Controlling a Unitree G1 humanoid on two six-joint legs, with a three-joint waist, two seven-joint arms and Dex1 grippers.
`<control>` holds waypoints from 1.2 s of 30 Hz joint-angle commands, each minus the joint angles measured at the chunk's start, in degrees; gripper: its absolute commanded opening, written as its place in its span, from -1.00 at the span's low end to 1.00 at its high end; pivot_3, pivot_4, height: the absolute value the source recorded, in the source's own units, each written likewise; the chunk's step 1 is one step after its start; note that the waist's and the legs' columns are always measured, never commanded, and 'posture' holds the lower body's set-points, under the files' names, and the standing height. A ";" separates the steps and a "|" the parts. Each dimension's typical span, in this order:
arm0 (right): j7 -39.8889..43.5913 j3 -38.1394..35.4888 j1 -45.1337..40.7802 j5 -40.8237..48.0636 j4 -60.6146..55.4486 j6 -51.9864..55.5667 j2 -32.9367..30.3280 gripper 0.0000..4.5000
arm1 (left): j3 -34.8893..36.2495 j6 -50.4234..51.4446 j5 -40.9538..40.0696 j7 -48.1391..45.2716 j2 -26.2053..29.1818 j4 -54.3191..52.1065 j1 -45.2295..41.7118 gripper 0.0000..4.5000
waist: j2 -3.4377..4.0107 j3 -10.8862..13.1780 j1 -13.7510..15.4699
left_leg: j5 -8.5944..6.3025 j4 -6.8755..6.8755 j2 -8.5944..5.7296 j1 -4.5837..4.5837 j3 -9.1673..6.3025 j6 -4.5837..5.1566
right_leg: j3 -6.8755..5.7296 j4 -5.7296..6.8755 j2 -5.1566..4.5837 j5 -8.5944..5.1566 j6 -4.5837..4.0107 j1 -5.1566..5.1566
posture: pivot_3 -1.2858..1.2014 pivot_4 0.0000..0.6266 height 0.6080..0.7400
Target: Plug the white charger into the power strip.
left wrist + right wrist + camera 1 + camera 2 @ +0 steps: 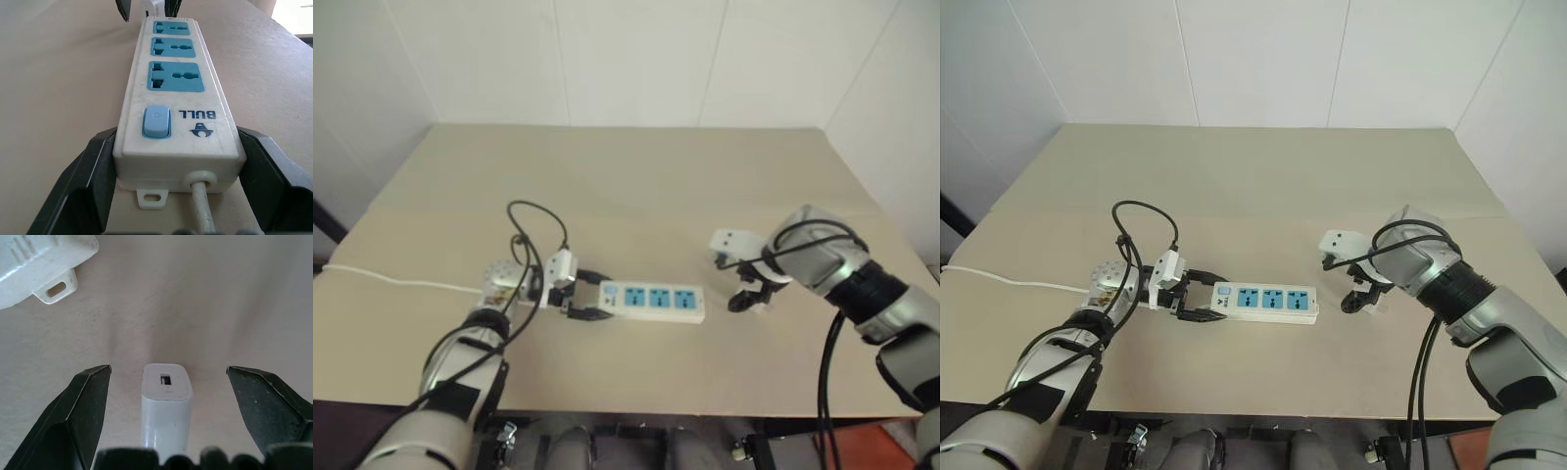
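White charger [166, 401] is lying on the table [636, 176] just past the power strip's [656, 302] free end, between the right end effector's [166, 382] spread fingers, not yet gripped. Left end effector [176, 176] is clamping the strip's switch end. Pickup looks in hand; next, the fingers need closing squarely. No containers are present.

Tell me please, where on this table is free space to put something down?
Free: the far half of the table, behind the power strip, and the near edge in front of it. Crowded: both strip ends, with the left end effector and, around the white charger, the right end effector.
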 commanded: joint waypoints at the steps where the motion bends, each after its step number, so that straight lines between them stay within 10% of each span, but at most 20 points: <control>1: 0.58 -0.93 0.05 -1.26 0.05 -0.79 -0.43 0.43 | -3.79 0.26 2.92 -1.73 -0.49 1.70 2.73 0.45 | 0.00 0.00 -0.01 | 0.00 0.00 0.00 0.00 0.00 0.00 | 0.00 0.00 0.00 0.00 0.00 0.00 | 0.03 -0.52 1.00; 8: 0.89 -1.16 0.72 -1.88 0.27 -0.48 -0.32 -0.50 | -3.66 0.18 2.79 -1.73 -0.48 1.71 2.88 0.45 | 0.00 0.00 -0.03 | 0.00 0.00 0.00 0.00 0.00 0.00 | 0.00 0.00 0.00 0.00 0.00 0.00 | 0.03 -0.52 1.00; 22: 4.41 -13.90 -2.88 5.47 -12.01 3.43 -2.69 -0.50 | -4.58 3.68 3.15 -1.73 0.80 1.08 2.20 0.45 | 0.01 0.00 -0.16 | 0.00 0.00 0.01 0.01 0.00 0.00 | 0.00 0.01 0.01 0.00 0.01 -0.01 | 0.03 -0.52 1.00; 31: -6.25 -45.60 11.10 23.20 -12.62 -9.84 13.36 -0.50 | -4.70 4.55 2.24 -1.73 1.80 -0.23 2.42 0.45 | -0.21 -0.14 -0.10 | 0.00 -0.06 0.04 0.05 -0.04 0.00 | -0.03 -0.01 0.03 0.00 0.00 0.07 | 0.03 -0.52 1.00; 36: -6.57 -51.55 20.05 30.09 -11.40 -23.89 23.41 -0.50 | -5.45 5.14 1.42 -1.73 1.97 -0.85 2.16 0.45 | -0.20 -0.15 -0.43 | 0.00 -0.07 0.05 0.09 -0.02 0.00 | 0.01 0.10 0.04 0.00 0.00 0.05 | 0.03 -0.52 1.00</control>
